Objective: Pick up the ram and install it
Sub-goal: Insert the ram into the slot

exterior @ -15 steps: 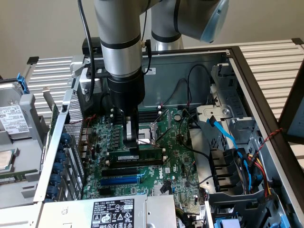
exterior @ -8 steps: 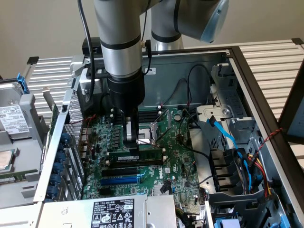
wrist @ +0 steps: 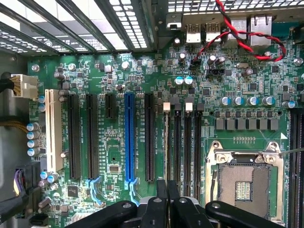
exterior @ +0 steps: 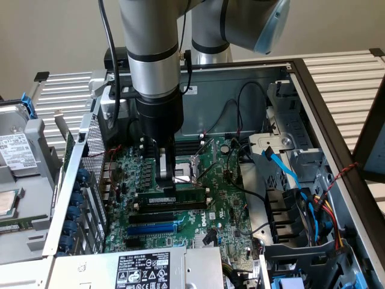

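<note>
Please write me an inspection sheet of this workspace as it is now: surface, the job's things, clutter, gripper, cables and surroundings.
Surface: green motherboard lying inside an open computer case.
Job's things: the ram stands on edge in a black slot between white end clips; whether it is fully seated cannot be told.
Clutter: nothing seen.
Gripper: the gripper is shut, with its tips at the ram's top edge, near the middle.
Cables: blue flat cable; red-and-black twisted wire; black cable along the arm.
Surroundings: power supply; hard drive outside the case; slatted table.
</note>
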Controlling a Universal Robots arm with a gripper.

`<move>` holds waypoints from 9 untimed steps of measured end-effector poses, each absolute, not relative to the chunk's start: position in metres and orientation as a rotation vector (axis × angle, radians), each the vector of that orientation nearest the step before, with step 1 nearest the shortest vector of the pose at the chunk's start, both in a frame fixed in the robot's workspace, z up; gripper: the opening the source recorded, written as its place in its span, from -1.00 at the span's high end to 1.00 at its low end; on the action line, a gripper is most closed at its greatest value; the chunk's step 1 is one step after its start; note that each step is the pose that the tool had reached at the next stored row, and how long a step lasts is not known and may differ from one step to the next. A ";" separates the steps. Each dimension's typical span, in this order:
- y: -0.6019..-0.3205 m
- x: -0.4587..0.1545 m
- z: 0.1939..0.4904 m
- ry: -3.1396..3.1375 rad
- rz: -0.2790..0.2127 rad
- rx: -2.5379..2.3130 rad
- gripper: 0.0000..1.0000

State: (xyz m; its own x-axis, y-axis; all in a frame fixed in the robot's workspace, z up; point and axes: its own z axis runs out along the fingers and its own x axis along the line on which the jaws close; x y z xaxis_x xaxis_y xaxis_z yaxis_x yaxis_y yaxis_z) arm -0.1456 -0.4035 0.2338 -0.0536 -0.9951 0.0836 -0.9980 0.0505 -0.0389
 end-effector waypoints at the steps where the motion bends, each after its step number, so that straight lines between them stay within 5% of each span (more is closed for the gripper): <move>1: -0.403 -0.146 0.234 -2.252 0.133 2.137 0.76; 9: -0.404 -0.145 0.234 -2.255 0.119 2.141 0.76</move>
